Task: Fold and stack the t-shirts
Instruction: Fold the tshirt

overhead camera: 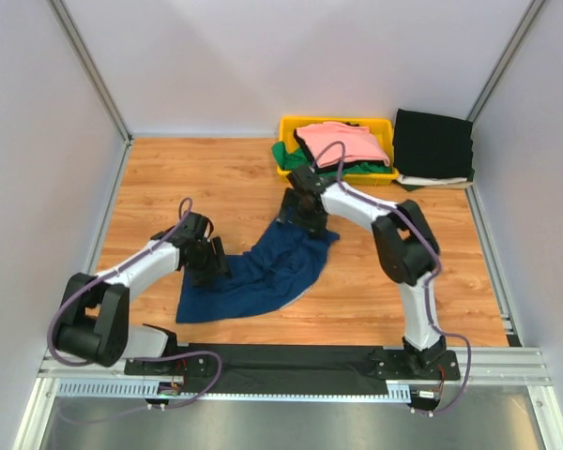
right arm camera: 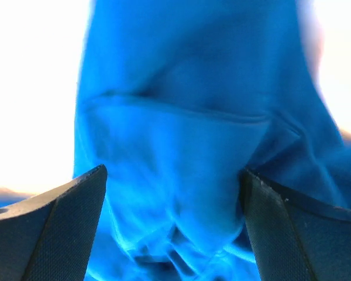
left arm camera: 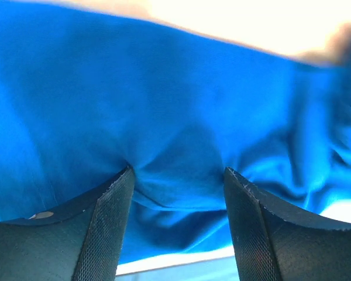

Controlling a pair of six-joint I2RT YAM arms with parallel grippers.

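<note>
No text or labels — none readable.

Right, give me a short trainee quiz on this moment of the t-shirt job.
1. Fill the gap: the left hand and the right hand each have their fingers ___ , with cloth of the navy t-shirt between them.
2. Which lies topmost in the yellow bin? A. pink t-shirt B. navy t-shirt C. grey t-shirt
3. True or false: the navy t-shirt lies folded in a neat square.
Key: 1 open; 2 A; 3 false, it lies crumpled on the table.
</note>
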